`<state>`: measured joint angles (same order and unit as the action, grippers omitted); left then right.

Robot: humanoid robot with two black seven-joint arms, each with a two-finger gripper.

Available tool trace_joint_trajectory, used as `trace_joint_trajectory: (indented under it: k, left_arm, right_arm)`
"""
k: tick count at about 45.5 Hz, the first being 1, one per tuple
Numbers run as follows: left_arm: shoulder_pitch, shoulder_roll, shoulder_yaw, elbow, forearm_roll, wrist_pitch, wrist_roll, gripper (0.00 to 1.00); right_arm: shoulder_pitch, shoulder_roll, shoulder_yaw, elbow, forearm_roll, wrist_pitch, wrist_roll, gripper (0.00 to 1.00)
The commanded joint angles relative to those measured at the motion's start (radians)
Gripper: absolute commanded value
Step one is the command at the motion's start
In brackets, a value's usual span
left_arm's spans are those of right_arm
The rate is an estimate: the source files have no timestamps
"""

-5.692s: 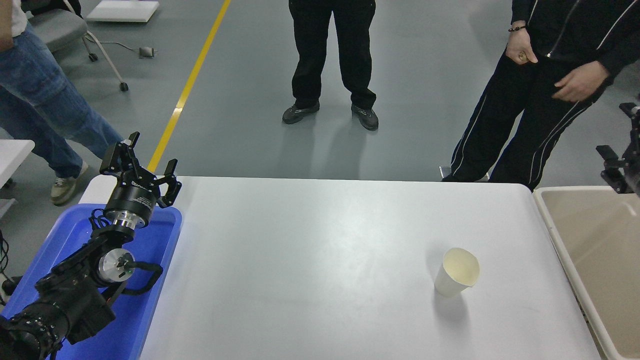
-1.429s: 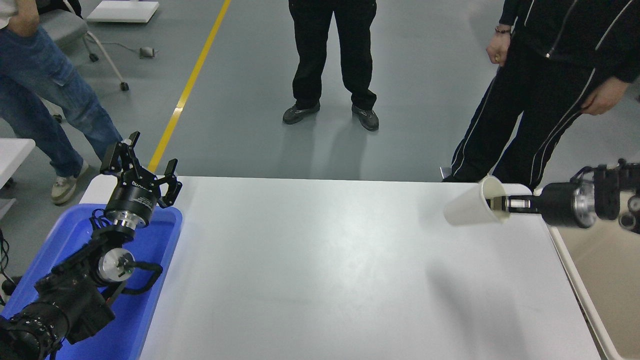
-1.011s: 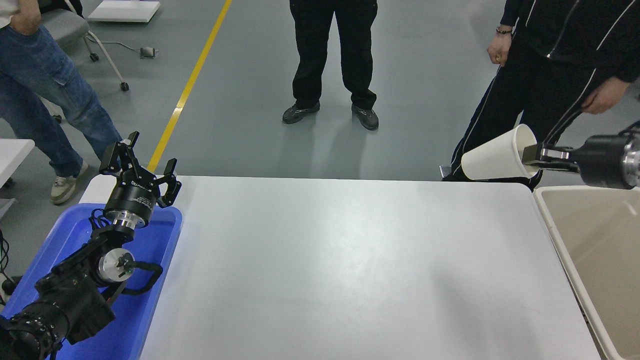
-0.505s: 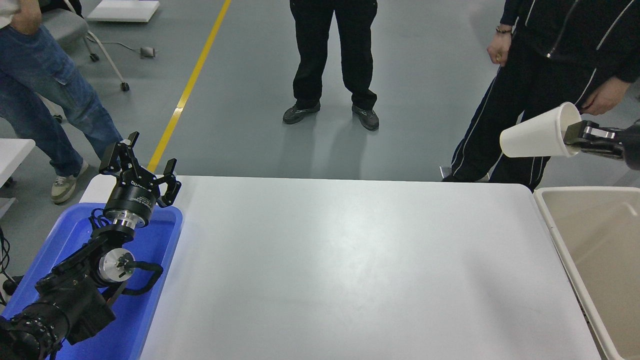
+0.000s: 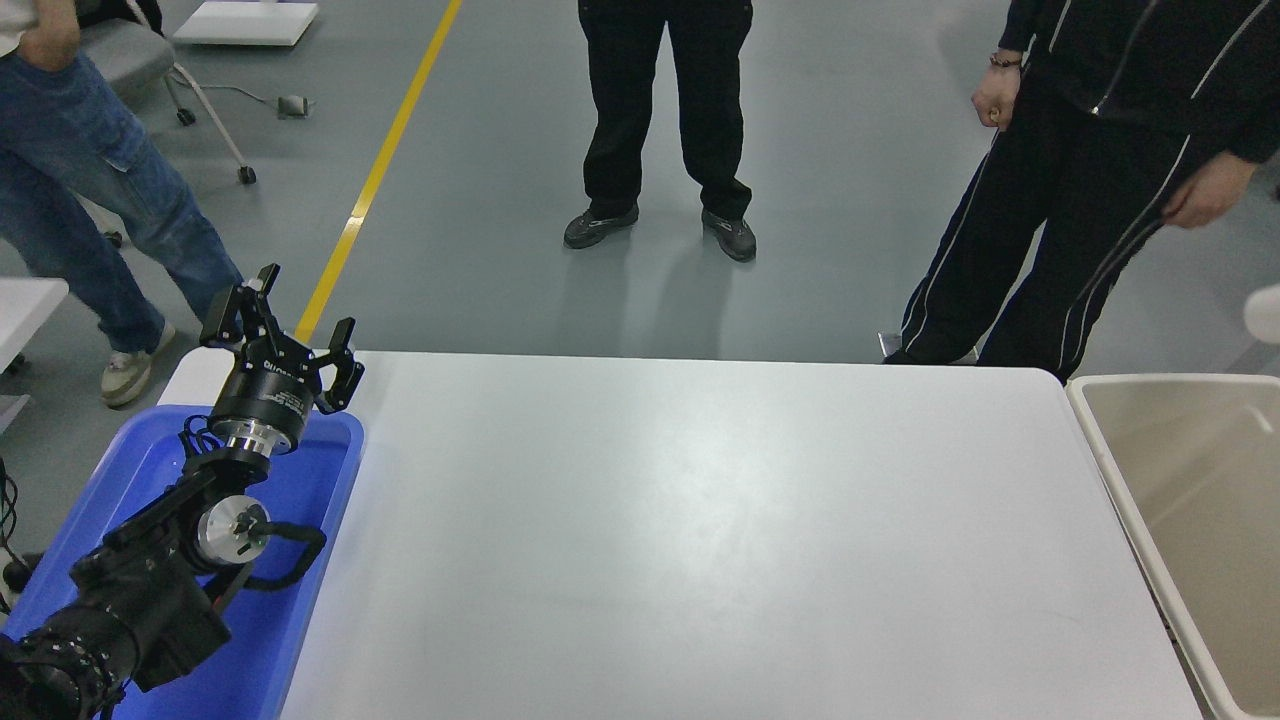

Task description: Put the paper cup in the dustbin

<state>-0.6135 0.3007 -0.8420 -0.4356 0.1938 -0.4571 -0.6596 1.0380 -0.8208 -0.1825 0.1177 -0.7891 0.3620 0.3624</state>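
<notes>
Left gripper (image 5: 280, 335) parked over blue tray (image 5: 300, 470), jaws apart, empty — right arm unseen.

Black arm (image 5: 150, 580), silver joint disc, black pincer (image 5: 280, 335)

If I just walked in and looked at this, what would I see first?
Probably the big black left gripper with its fingers spread, parked over the bright blue tray at the lower left. Then the white table in the middle, with the beige dustbin at its right end. A tiny white bit of the paper cup peeks in at the right edge, above the dustbin.
</notes>
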Motion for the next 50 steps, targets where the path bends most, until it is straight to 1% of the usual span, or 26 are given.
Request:
trace_joint_trajectory:
  k: [1,23,35,50]
  left_arm:
    - [0.0,0.0,0.0,0.0,0.0,0.0,0.0,1.0]
    - [0.0,0.0,0.0,0.0,0.001,0.0,0.0,1.0]
    - [0.0,0.0,0.0,0.0,-0.001,0.0,0.0,1.0]
    - [0.0,0.0,0.0,0.0,0.0,0.0,0.0,1.0]
  right_arm:
    - [-0.091,0.1,0.001,-0.199,0.073,-0.014,-0.111,0.0]
    - [-0.266,0.253,0.011,-0.225,0.195,-0.146,-0.244,0.0]
    - [-0.335,0.322,0.014,-0.225,0.226,-0.204,-0.269,0.0]
    - [-0.351,0.331,0.017,-0.224,0.261,-0.215,-0.27,0.0]
